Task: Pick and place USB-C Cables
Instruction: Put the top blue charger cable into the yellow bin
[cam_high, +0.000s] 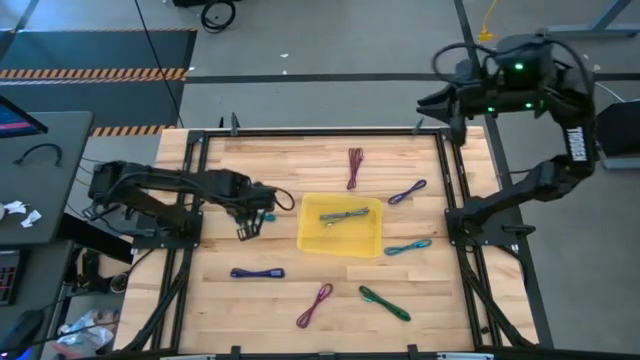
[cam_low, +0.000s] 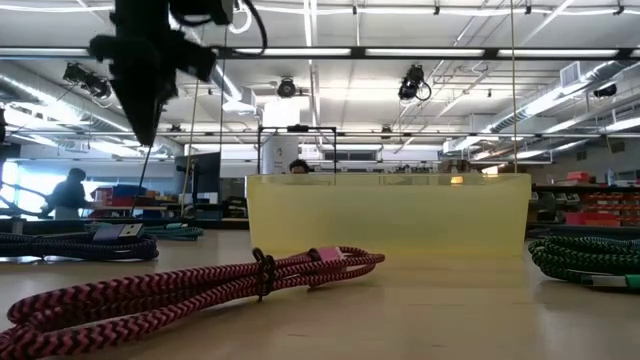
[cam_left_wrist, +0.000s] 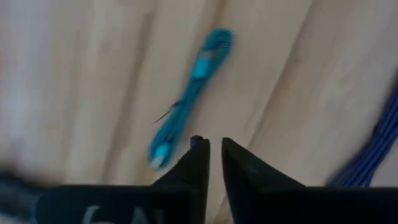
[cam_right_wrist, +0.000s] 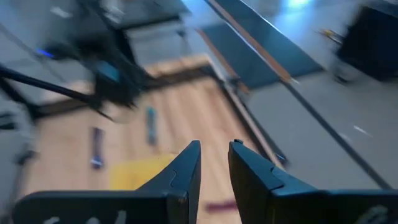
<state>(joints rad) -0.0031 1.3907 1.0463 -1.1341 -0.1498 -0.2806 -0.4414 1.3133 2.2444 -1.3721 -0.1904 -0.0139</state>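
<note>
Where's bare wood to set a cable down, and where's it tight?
Free: far-left corner, behind the left claw and left of the maroon cable; also the near-right corner past the green cable. Tight: around the yellow tray, with cables on its right and near sides.

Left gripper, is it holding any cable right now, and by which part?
Nothing is held. The left gripper hovers over the table with its jaws nearly closed and empty; the teal cable lies loose on the wood beyond them.

- Setting: industrial lab or workshop hall.
- Evidence: exposed ceiling with strip lights (cam_low: 420, 50), stocked shelving (cam_low: 590, 200), hazard-striped floor marking (cam_high: 95, 72), framed wooden workbench (cam_high: 250, 300).
</note>
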